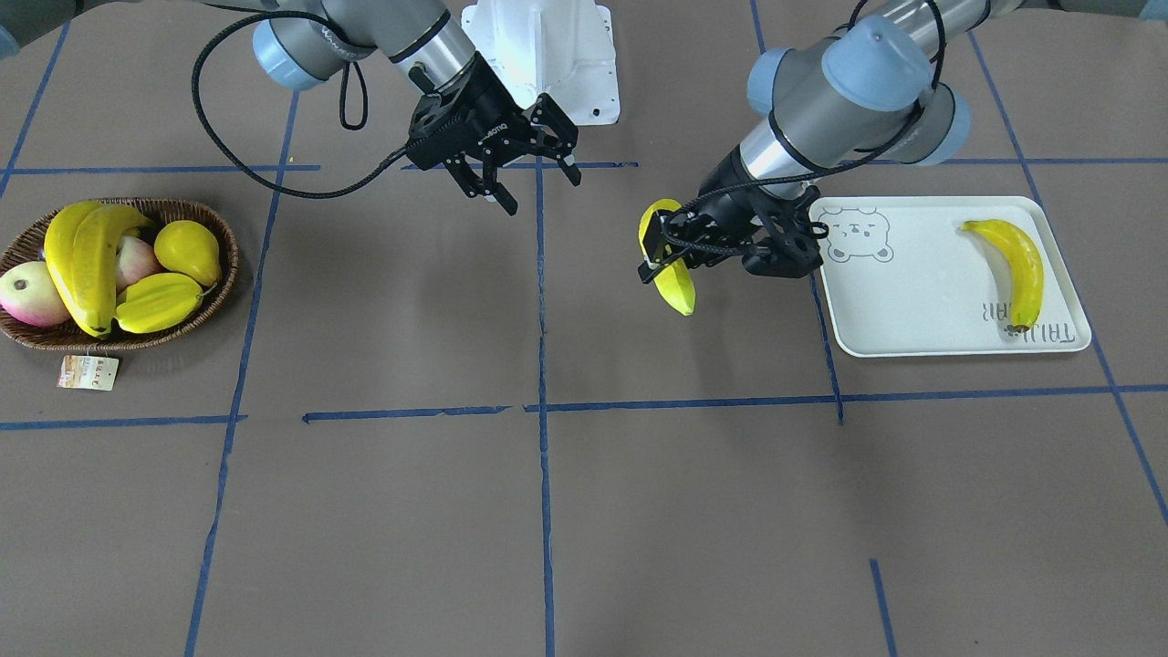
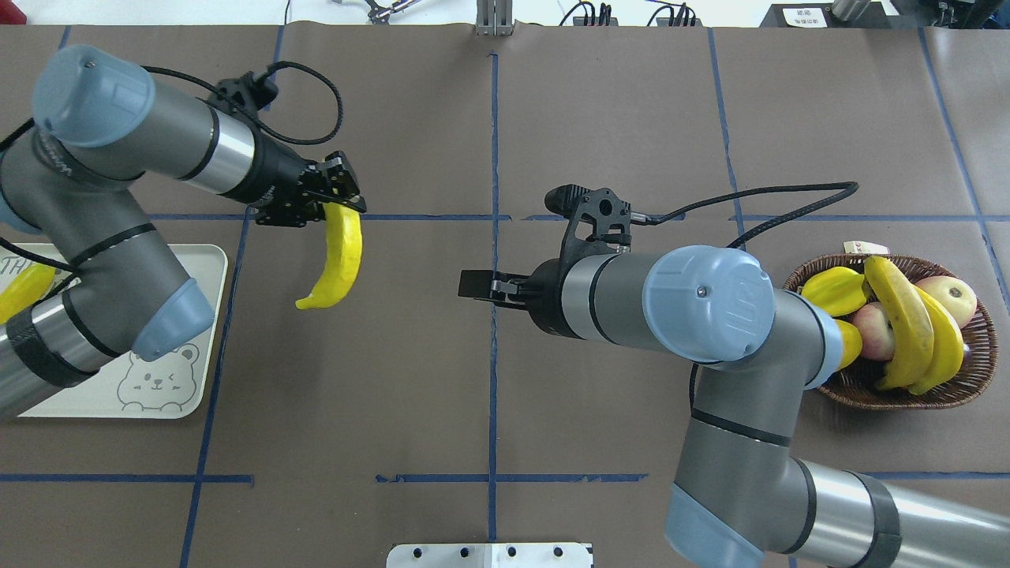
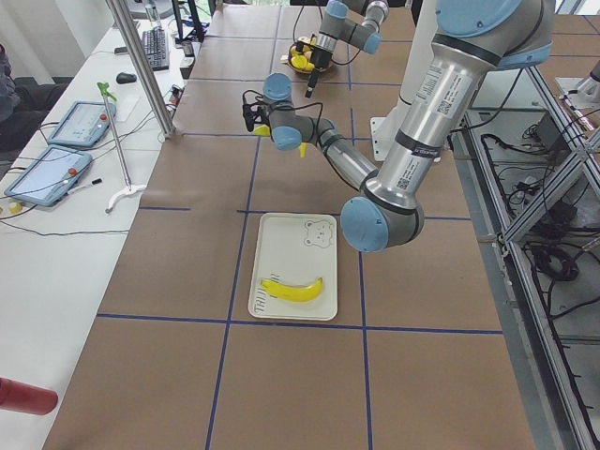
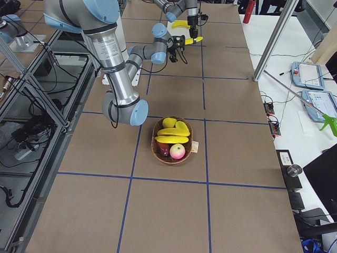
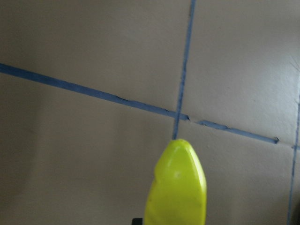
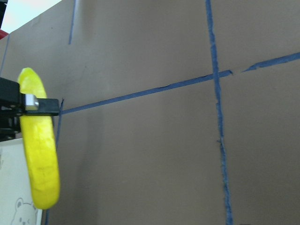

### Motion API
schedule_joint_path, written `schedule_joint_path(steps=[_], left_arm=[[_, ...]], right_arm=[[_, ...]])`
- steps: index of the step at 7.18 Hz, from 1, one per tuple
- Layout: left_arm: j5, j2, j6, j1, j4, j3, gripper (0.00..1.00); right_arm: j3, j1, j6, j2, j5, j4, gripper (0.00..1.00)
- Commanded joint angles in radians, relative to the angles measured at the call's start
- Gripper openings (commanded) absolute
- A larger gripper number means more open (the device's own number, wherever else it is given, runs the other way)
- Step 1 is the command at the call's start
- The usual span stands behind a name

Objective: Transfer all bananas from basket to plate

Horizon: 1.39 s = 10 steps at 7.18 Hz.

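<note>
banana [image 1: 680, 292], basket [image 1: 230, 265] to plate [image 1: 912, 301]
Clamped toward one end by left gripper [image 1: 659, 255] (probably to hang clear of the table), short of plate's edge; right gripper [image 1: 540, 192] spread, empty

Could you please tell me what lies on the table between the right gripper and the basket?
The front-facing view shows only bare table crossed by blue tape between the open right gripper and the basket.
</note>
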Motion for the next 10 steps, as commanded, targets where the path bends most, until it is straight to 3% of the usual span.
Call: schedule_joint_path(steps=[1, 4, 6, 7, 9, 10], left_arm=[[0.005, 0.114, 0.008, -0.075, 0.034, -0.025, 0.00], [0.007, 0.362, 0.064, -0.098, 0.049, -0.031, 0.00], [0.021, 0.464, 0.179, -0.130, 0.044, 0.004, 0.00], [0.075, 0.504, 0.269, -0.130, 0.035, 0.018, 0.00], [0.088, 0.490, 0.278, -0.129, 0.034, 0.067, 0.03], [0.088, 0.486, 0.278, -0.124, 0.034, 0.070, 0.18]], right_arm=[[0.081, 0.037, -0.004, 0.004, 0.036, -0.248, 1.00], [0.080, 0.127, -0.028, 0.000, 0.102, -0.345, 1.00], [0.080, 0.149, -0.057, -0.006, 0.112, -0.350, 1.00], [0.080, 0.146, -0.058, -0.009, 0.112, -0.349, 1.00], [0.075, 0.144, -0.058, -0.011, 0.111, -0.349, 1.00], [0.075, 0.143, -0.058, -0.011, 0.111, -0.347, 1.00]])
